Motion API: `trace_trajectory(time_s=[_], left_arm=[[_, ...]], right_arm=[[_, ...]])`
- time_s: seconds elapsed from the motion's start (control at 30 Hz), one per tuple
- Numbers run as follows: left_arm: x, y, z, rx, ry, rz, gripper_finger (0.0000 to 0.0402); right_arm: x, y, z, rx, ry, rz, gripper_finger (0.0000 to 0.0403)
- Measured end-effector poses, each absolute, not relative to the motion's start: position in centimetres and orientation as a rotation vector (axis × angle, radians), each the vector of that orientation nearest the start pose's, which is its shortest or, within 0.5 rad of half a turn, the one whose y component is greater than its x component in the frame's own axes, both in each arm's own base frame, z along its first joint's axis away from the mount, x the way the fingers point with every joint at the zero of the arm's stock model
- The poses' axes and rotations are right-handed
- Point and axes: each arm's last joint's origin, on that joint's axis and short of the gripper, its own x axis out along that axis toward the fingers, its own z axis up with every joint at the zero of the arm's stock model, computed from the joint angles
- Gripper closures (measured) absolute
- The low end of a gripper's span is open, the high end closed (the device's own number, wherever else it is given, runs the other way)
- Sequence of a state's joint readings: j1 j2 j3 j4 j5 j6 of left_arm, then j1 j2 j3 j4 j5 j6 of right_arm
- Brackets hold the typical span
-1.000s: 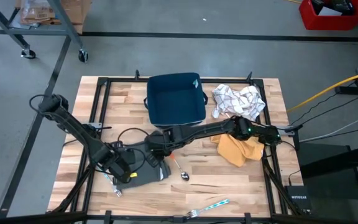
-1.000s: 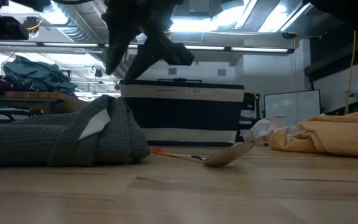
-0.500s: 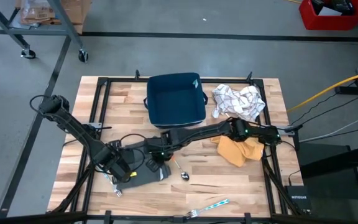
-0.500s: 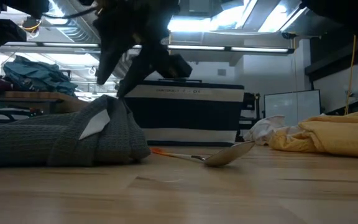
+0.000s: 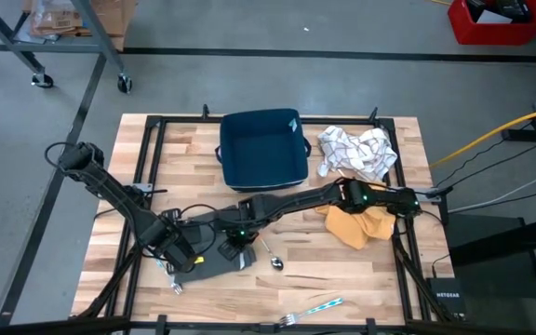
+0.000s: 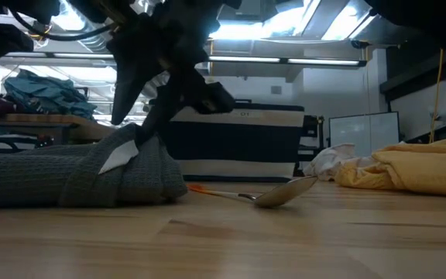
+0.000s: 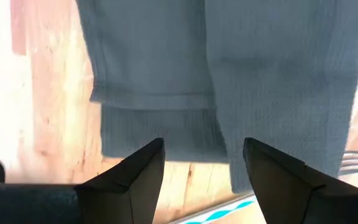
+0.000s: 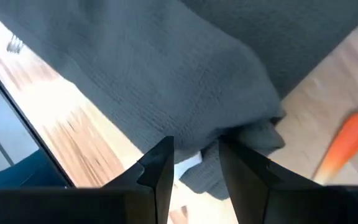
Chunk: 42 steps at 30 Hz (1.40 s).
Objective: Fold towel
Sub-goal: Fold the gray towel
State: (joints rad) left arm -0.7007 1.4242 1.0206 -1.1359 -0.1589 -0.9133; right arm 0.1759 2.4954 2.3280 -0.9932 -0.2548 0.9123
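The wooden table (image 5: 380, 279) is bordered by a dark frame; beyond it, grey floor is seen from above, and ceiling lights with a cluttered bench are seen in the low view. A dark blue tray (image 5: 264, 147) sits at the far middle, a white patterned cloth (image 5: 356, 152) beside it, a yellow cloth (image 5: 356, 223) nearer the right edge. The grey towel (image 5: 214, 263), already doubled into a thick strip, lies at the near left, a white tag (image 6: 119, 159) showing at its bunched end. The right arm is stretched across the table so that the right gripper (image 8: 194, 167) reaches that bunched corner; its fingers are set narrowly apart astride the corner fold, judged ready to pinch it for a further fold. The left gripper (image 7: 204, 163) is held over the towel's other end, fingers wide apart and gripping nothing, probably to take that edge. A spoon (image 5: 272, 257) with an orange handle lies just beside the towel; a fork (image 5: 313, 311) lies near the front edge.
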Motion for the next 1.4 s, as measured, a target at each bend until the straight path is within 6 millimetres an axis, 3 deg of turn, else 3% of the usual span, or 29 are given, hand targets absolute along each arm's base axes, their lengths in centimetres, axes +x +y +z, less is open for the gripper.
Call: trace_trajectory(time_s=[0.5,0.77,1.23,1.4], left_arm=[[18.0,-14.5,22.7,-0.066,1.434,0.241,0.0190],[18.0,-14.5,22.7,-0.067,1.435,0.243,0.0190],[18.0,-14.5,22.7,-0.079,1.433,0.253,0.0190],[18.0,-14.5,22.7,-0.079,1.433,0.253,0.0190]], right_arm=[[51.5,8.1,20.6,1.083,1.272,-0.207,0.0271],[52.1,7.9,20.8,1.043,1.143,-0.293,0.0271],[52.3,7.8,20.6,1.057,1.113,-0.312,0.0271],[52.5,7.6,20.7,1.053,1.033,-0.400,0.0271]])
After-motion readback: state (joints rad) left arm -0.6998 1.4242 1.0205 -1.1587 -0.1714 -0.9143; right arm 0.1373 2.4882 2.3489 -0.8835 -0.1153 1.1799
